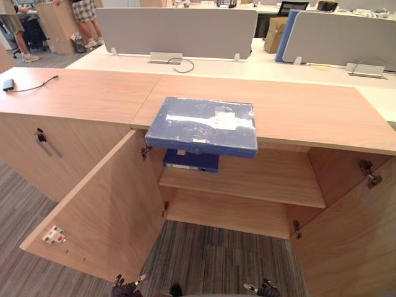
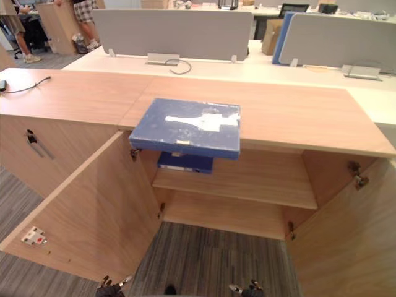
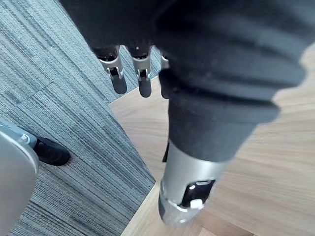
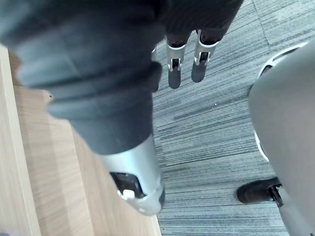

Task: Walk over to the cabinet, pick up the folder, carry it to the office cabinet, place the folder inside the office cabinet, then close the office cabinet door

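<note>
blue folder: lies flat on the office cabinet's top, a bit skewed. Its near edge overhangs the front lip above the open compartment. Cover is scuffed with white patches.
office cabinet: low wooden unit, both doors swung wide open toward the robot.
left door: open, inner face up to the camera, small white latch plate near its outer corner.
right door: open, hinge visible at the top of the carcass.
upper shelf: holds a second blue folder at its left end, directly below the overhanging one and partly hidden by it.
lower compartment: wooden floor under the shelf, open to view.
left hand: hangs low by the left door's edge, over grey carpet. Fingers straight, slightly apart, touching nothing.
right hand: hangs low beside the right door. Fingers straight, slightly apart, touching nothing.
neighbouring cabinet: to the left, door closed, key in its lock.
background: grey desk dividers on the white desk behind; a person's legs far left.
</note>
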Available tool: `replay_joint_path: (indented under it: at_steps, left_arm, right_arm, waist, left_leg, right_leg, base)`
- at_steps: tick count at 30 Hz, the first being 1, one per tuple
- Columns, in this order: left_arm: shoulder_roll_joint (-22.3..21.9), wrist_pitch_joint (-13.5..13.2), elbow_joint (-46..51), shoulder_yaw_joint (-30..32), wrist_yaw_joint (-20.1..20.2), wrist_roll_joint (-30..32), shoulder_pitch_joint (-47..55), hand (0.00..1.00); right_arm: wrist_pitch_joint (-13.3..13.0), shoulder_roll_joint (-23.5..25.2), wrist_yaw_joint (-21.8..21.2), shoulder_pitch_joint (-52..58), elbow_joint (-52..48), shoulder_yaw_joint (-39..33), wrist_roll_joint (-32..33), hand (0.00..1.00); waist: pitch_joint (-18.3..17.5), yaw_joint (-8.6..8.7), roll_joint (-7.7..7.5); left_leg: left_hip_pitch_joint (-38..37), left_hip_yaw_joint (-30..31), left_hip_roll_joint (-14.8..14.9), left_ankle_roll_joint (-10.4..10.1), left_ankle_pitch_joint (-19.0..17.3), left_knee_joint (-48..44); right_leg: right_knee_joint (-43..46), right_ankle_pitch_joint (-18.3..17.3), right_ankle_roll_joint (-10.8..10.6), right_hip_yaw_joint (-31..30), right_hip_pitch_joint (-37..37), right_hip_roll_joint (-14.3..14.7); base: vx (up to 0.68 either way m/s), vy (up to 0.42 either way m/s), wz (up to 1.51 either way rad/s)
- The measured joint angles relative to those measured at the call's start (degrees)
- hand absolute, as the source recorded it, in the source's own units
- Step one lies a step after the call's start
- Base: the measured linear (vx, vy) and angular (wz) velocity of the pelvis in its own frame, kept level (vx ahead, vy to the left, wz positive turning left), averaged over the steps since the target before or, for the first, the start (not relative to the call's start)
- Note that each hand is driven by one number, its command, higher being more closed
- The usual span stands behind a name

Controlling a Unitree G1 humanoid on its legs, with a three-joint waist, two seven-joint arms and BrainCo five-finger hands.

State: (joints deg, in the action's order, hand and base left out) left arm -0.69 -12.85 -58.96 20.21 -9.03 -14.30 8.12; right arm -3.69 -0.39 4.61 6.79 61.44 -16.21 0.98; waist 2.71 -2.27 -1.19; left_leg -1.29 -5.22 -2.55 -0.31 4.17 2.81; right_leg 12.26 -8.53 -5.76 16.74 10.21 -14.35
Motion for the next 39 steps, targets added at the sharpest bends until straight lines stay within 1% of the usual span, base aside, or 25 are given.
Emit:
replay_joint_path:
  at_steps: [1, 2, 3, 5, 6, 8, 9, 10, 11, 12, 13, 14, 15, 16, 17, 18, 20, 22, 27, 32, 34, 35, 37, 38, 39]
  left_arm:
    - [-0.28, -0.01, -0.01, -0.05, 0.01, 0.01, 0.09, 0.00]
    - [-0.86, -0.02, 0.17, -0.45, 0.04, -0.18, 0.16, 0.00]
    - [-0.89, -0.04, 0.43, -1.01, 0.13, -1.09, 0.29, 0.00]
    - [-0.67, -0.05, 0.99, -1.20, 0.45, -2.52, 0.82, 0.00]
    - [-0.73, -0.13, 1.95, -1.31, 0.87, -4.23, 1.73, 0.00]
    - [-0.90, -0.38, 2.78, -1.28, 1.41, -6.28, 1.95, 0.00]
    - [-0.93, -0.51, 2.80, -1.26, 1.62, -7.34, 2.24, 0.00]
    - [-0.92, -0.53, 3.42, -1.31, 1.70, -8.57, 2.19, 0.00]
    - [-0.89, -0.72, 5.41, -1.39, 2.01, -11.24, 2.19, 0.00]
    - [-0.73, -0.83, 6.41, -1.40, 2.17, -12.80, 2.19, 0.00]
    - [-0.81, -0.76, 8.09, -1.52, 3.19, -16.56, 2.09, 0.00]
    - [-1.10, -0.72, 10.27, -2.31, 3.75, -18.29, 2.31, 0.00]
    - [-1.28, -0.68, 14.79, -4.92, 5.52, -23.86, 2.33, 0.00]
    - [-1.39, -0.65, 18.43, -6.35, 6.45, -26.84, 2.44, 0.00]
    - [-1.41, -0.66, 20.96, -7.02, 6.92, -28.05, 2.44, 0.00]
    - [-1.34, -0.83, 25.84, -7.62, 7.95, -31.13, 2.35, 0.00]
    - [-1.01, -1.40, 32.12, -7.70, 8.68, -35.39, 2.43, 0.00]
    - [0.07, -2.32, 37.97, -8.95, 8.67, -37.34, 2.93, 0.00]
    - [4.19, -2.10, 50.83, -17.79, 6.11, -36.99, 5.16, 0.00]
    - [4.55, -1.73, 60.22, -19.24, 5.56, -36.63, 6.83, 0.00]
    - [3.89, -1.71, 66.42, -19.09, 3.02, -32.77, 7.10, 0.00]
    - [2.82, -1.73, 70.43, -18.69, 1.52, -29.68, 7.22, 0.00]
    - [0.57, -1.79, 78.05, -16.76, -3.56, -14.39, 7.09, 0.00]
    - [0.24, -1.78, 79.31, -16.16, -4.89, -10.73, 6.91, 0.00]
    - [-0.50, -1.56, 81.25, -14.90, -7.54, -3.11, 6.36, 0.00]
  right_arm:
    - [0.05, -0.21, -0.04, -0.04, -0.22, 0.00, 0.01, 0.00]
    - [0.05, -0.95, -0.08, 0.04, -1.47, 0.03, 0.02, 0.00]
    - [0.06, -1.09, -0.08, 0.09, -2.38, 0.03, 0.08, 0.00]
    - [0.00, -1.02, -0.07, 0.20, -3.40, 0.18, 0.07, 0.00]
    - [-0.11, -0.96, 0.00, 0.33, -3.37, 1.24, 0.08, 0.00]
    - [-0.36, -0.99, -0.02, 0.31, -3.34, 2.69, 0.10, 0.00]
    - [-0.35, -0.89, -0.03, 0.52, -3.25, 2.64, 0.09, 0.00]
    - [-0.34, -0.44, -0.06, 0.78, -3.25, 2.29, 0.09, 0.00]
    - [-0.03, 0.35, -0.09, 0.77, -3.19, 2.26, 0.07, 0.00]
    - [0.13, 0.89, -0.07, 0.77, -3.17, 2.29, 0.06, 0.00]
    - [0.14, 1.20, -0.23, 0.68, -3.38, 2.40, 0.04, 0.00]
    - [0.16, 1.04, -0.27, 0.61, -3.45, 2.58, 0.07, 0.00]
    - [0.20, 0.89, -0.32, 0.74, -3.42, 2.95, 0.03, 0.00]
    - [0.23, 0.84, -0.38, 0.88, -3.40, 3.88, 0.03, 0.00]
    - [0.23, 0.85, -0.49, 0.89, -3.41, 4.40, 0.01, 0.00]
    - [0.24, 1.01, -0.57, 0.79, -3.42, 5.11, 0.01, 0.00]
    - [0.23, 1.30, -0.63, 0.68, -3.48, 5.16, 0.00, 0.00]
    - [0.32, 1.70, -0.63, 0.77, -3.48, 5.72, -0.18, 0.00]
    - [1.43, 1.72, -0.62, 0.55, -3.51, 7.55, -2.43, 0.00]
    - [1.61, 1.86, -0.62, 0.33, -3.18, 7.56, -2.45, 0.00]
    - [1.75, 1.65, -0.62, 0.34, -2.57, 7.61, -2.43, 0.00]
    - [1.69, 1.59, -0.63, 0.29, -2.27, 7.50, -2.37, 0.00]
    - [1.24, 1.30, -0.66, 0.27, -1.83, 7.52, -2.17, 0.00]
    - [1.18, 1.25, -0.69, 0.27, -1.71, 7.53, -2.15, 0.00]
    - [1.03, 1.13, -0.70, 0.26, -1.24, 7.68, -2.12, 0.00]
  waist:
    - [-0.03, -0.04, 0.51]
    - [0.56, -0.02, 1.53]
    - [0.96, 0.31, 1.84]
    - [1.99, 0.69, 1.61]
    - [1.70, 0.98, 1.17]
    - [1.80, 1.22, 1.00]
    - [1.20, 1.48, 0.63]
    - [0.90, 1.44, 0.40]
    - [1.03, 1.25, -0.73]
    - [1.07, 1.15, -1.57]
    - [1.50, 1.32, -2.11]
    - [1.49, 1.36, -2.25]
    - [1.33, 1.33, -2.38]
    - [1.11, 1.19, -2.51]
    - [1.01, 1.18, -2.60]
    - [0.93, 1.23, -2.52]
    - [1.10, 1.20, -2.84]
    - [0.93, 1.20, -3.28]
    - [0.45, 1.15, -3.69]
    - [0.35, 1.19, -3.82]
    - [0.09, 1.20, -3.69]
    - [0.11, 1.17, -3.66]
    - [0.01, 1.03, -3.58]
    - [-0.05, 1.05, -3.50]
    - [-0.31, 1.05, -3.28]
  left_leg:
    - [0.03, -0.05, 0.02, 0.23, -0.16, -0.04]
    - [-0.14, -0.11, 0.25, 0.82, -0.61, -0.72]
    - [-0.49, -0.24, 0.20, 1.15, -0.88, -2.28]
    - [-1.89, -0.34, 0.37, 1.83, -1.52, -3.22]
    - [-2.15, -0.31, 0.76, 1.96, -1.72, -3.79]
    - [-1.27, 0.12, 1.27, 1.87, -1.79, -4.31]
    - [0.16, 1.35, 1.60, 1.48, -1.94, -4.34]
    - [1.03, 1.85, 1.86, 0.99, -1.73, -4.25]
    - [1.87, 2.01, 1.74, 0.04, -1.01, -3.86]
    - [2.49, 1.87, 1.50, -0.24, -0.73, -3.83]
    - [3.04, 2.17, 1.93, -0.50, 0.37, -3.40]
    - [2.35, 2.70, 2.14, -0.83, 1.21, -2.11]
    - [1.25, 3.21, 3.01, -1.50, 2.97, -0.02]
    - [0.96, 3.56, 3.19, -2.02, 3.64, 1.03]
    - [0.97, 3.80, 3.27, -2.08, 3.90, 1.55]
    - [1.25, 4.27, 3.72, -2.28, 4.51, 2.15]
    - [1.28, 4.25, 3.78, -2.47, 4.66, 2.15]
    - [1.14, 4.19, 3.48, -2.54, 4.17, 2.15]
    - [0.98, 4.14, 2.81, -2.31, 3.37, 2.11]
    - [0.18, 4.11, 2.90, -2.31, 3.36, 2.11]
    - [0.26, 4.32, 3.07, -2.39, 3.11, 2.12]
    - [0.43, 4.50, 3.21, -2.36, 2.78, 2.13]
    - [0.63, 4.91, 3.15, -2.50, 2.37, 2.18]
    - [0.60, 4.99, 3.12, -2.47, 2.22, 2.30]
    - [0.68, 5.22, 3.07, -2.16, 2.00, 2.42]
  right_leg:
    - [2.62, -0.01, -0.01, -0.28, -1.16, -0.39]
    - [11.33, -0.01, 0.04, -1.53, -5.42, -1.30]
    - [20.63, 0.55, 1.02, -2.09, -9.53, -2.89]
    - [27.67, 1.89, 3.07, -2.64, -11.51, -4.27]
    - [27.75, 1.71, 2.88, -1.84, -11.73, -4.15]
    - [22.86, 1.51, 2.42, 0.03, -11.23, -2.65]
    - [17.36, 0.72, 1.34, 0.06, -9.42, -0.92]
    - [12.21, -0.06, 1.47, 0.73, -7.64, 0.24]
    - [5.91, -1.36, 1.16, 3.18, -5.17, 0.62]
    - [3.20, -2.19, 0.56, 4.12, -4.45, 0.71]
    - [0.82, -2.53, -0.17, 5.54, -4.05, 1.42]
    - [0.64, -2.65, -0.03, 5.96, -3.89, 1.93]
    - [0.20, -3.01, 0.39, 6.85, -3.06, 2.86]
    - [-0.15, -3.09, 0.51, 7.19, -2.96, 3.29]
    - [-0.44, -3.10, 0.54, 7.50, -2.95, 3.58]
    - [-1.16, -3.07, 0.57, 8.16, -2.87, 4.06]
    - [-2.02, -3.03, 0.58, 8.21, -2.52, 4.29]
    - [-3.30, -2.88, 0.35, 8.25, -1.76, 4.30]
    - [-5.69, -1.33, -0.44, 8.18, 0.03, 4.31]
    - [-6.74, -0.08, 0.11, 8.05, 0.96, 4.58]
    - [-6.99, 0.13, 0.33, 7.97, 0.96, 4.76]
    - [-7.04, 0.13, 0.33, 7.90, 0.76, 4.91]
    - [-7.06, 0.12, 0.36, 7.78, 0.76, 4.94]
    - [-7.09, 0.11, 0.36, 7.76, 0.70, 4.94]
    - [-7.23, 0.07, 0.41, 7.71, 0.65, 5.15]
  base:
    - [-0.06, 0.103, -0.31]
    - [-0.04, 0.099, -0.14]
    - [-0.04, 0.089, -0.08]
    - [-0.07, 0.034, 0.09]
    - [-0.08, -0.013, 0.17]
    - [-0.07, -0.066, 0.18]
    - [-0.05, -0.106, 0.19]
    - [-0.04, -0.185, 0.17]
    - [-0.03, -0.165, 0.07]
    - [-0.04, -0.255, -0.01]
    - [-0.02, -0.166, 0.01]
    - [0.00, -0.256, 0.17]
    - [0.04, -0.138, 0.23]
    - [0.04, -0.128, 0.22]
    - [0.03, -0.064, 0.18]
    - [0.03, -0.057, 0.14]
    - [0.05, -0.049, 0.04]
    - [0.11, -0.028, 0.02]
    - [0.12, -0.003, 0.05]
    - [0.04, 0.005, -0.01]
    - [-0.02, 0.006, -0.01]
    - [-0.04, 0.016, -0.04]
    - [-0.06, 0.019, -0.01]
    - [-0.08, 0.016, 0.03]
    - [-0.08, 0.006, 0.03]
